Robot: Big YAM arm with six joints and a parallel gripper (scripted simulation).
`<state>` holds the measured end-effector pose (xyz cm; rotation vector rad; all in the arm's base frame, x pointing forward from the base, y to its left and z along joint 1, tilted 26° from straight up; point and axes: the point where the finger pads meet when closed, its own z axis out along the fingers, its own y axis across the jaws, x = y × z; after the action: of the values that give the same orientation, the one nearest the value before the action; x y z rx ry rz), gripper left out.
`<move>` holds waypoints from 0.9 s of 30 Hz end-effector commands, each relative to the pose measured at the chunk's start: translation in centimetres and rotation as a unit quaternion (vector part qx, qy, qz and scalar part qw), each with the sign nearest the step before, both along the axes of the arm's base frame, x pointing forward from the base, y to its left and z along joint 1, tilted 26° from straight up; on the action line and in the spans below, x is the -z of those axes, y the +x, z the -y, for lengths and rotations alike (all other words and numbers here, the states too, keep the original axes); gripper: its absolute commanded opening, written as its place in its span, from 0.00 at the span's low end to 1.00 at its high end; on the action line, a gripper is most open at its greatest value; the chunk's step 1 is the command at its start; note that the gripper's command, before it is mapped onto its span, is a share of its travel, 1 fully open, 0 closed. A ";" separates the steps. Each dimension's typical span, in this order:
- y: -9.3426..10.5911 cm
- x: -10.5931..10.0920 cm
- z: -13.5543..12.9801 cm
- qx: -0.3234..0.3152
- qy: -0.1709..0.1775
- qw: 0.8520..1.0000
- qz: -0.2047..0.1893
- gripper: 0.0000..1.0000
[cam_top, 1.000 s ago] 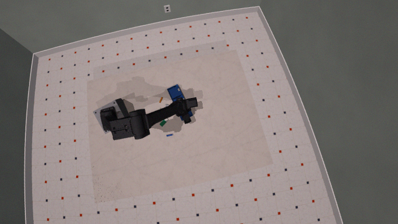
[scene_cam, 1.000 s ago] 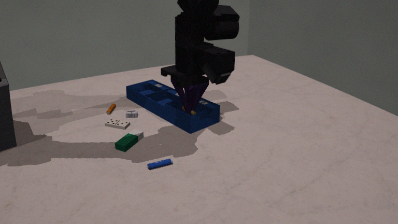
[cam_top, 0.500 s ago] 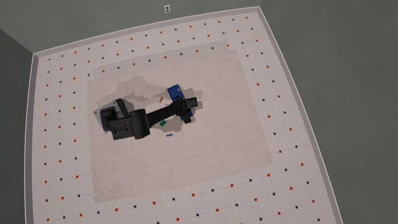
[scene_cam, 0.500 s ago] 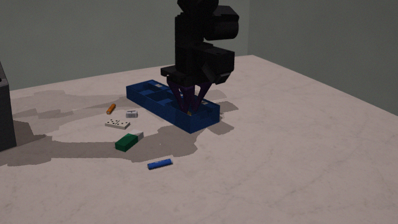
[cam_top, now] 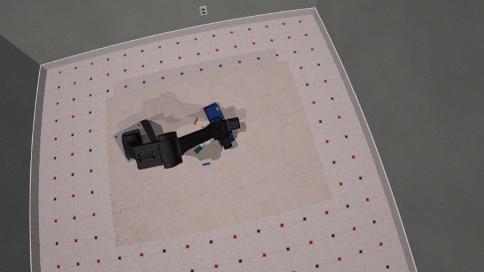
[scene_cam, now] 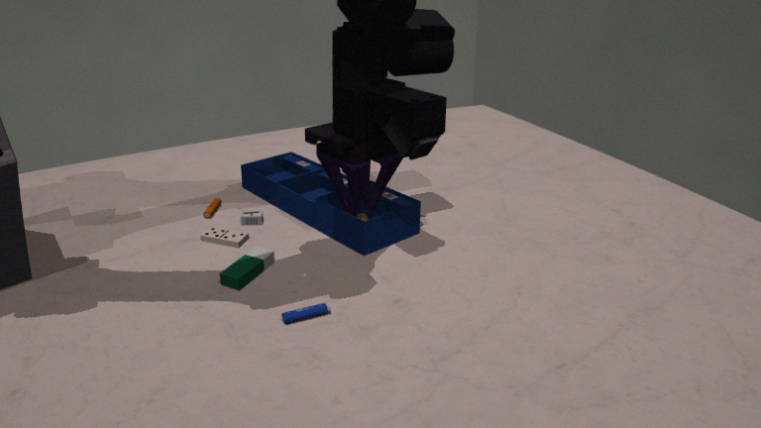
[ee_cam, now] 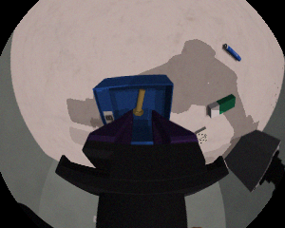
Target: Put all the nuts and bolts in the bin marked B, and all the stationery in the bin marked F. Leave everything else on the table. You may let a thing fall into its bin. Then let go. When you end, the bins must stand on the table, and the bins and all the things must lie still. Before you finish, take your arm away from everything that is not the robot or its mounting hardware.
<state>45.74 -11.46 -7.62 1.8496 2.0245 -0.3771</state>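
Observation:
A blue tray with three bins stands on the table. Its near end bin has a label that seems to read B; the other labels are not readable. My gripper is partly open, with its fingertips down in that end bin. A brass bolt lies in this bin, its head close to the fingertips, not gripped. A green eraser with a white end and a grey sharpener lie on the table.
A white domino lies between sharpener and eraser. An orange cylinder lies left of the tray in the exterior view. A blue cylinder lies nearer the camera than the eraser. Tray walls surround the fingers.

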 end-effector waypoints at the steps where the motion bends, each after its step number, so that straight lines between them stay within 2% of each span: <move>1: 0.4 -0.9 -0.9 -0.004 0.000 1.000 0.006 0.26; 2: 0.4 -0.9 -0.9 -0.004 0.000 1.000 0.006 0.26; 3: 0.3 -1.6 0.2 0.009 -0.001 1.000 0.012 0.26; 8: 0.3 -2.1 -1.3 -0.004 -0.001 1.000 0.010 0.26; 27: 0.3 -3.6 -1.4 -0.001 -0.002 1.000 0.011 0.26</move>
<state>45.47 -10.42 -5.47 1.8537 2.0270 -0.3782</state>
